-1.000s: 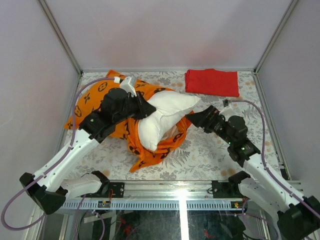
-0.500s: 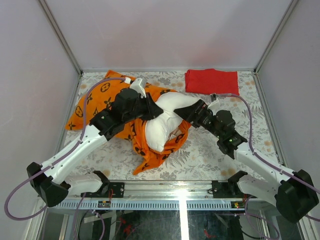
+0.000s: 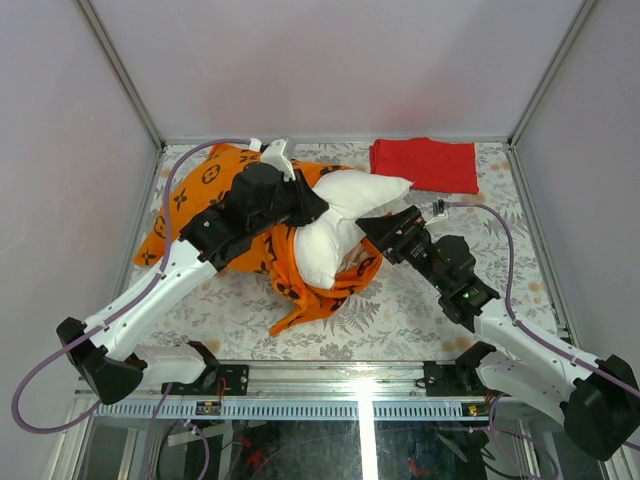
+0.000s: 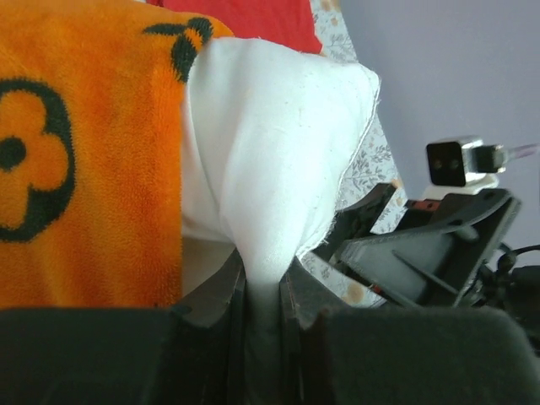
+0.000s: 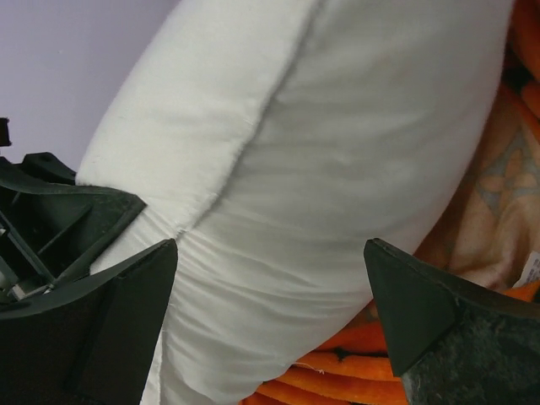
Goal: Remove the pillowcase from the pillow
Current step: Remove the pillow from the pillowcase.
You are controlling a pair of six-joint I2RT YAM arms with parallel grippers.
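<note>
The white pillow [image 3: 340, 225] sticks halfway out of the orange pillowcase [image 3: 215, 190], which is bunched around its lower left part. My left gripper [image 3: 312, 212] is shut on a pinch of the pillow's white fabric [image 4: 270, 169], with orange pillowcase [image 4: 84, 160] to its left. My right gripper [image 3: 375, 228] is open, its fingers [image 5: 126, 295] straddling the pillow's side [image 5: 321, 169]; orange pillowcase [image 5: 354, 380] lies under the pillow.
A folded red cloth [image 3: 424, 163] lies at the back right on the floral table covering [image 3: 420, 310]. Grey enclosure walls stand on three sides. The two grippers are close together at the pillow; the right gripper [image 4: 422, 253] shows in the left wrist view.
My left gripper has lifted and pulled the pillow toward the back. My right gripper has moved slightly left, staying at the pillow's side. The pillowcase has bunched lower.
</note>
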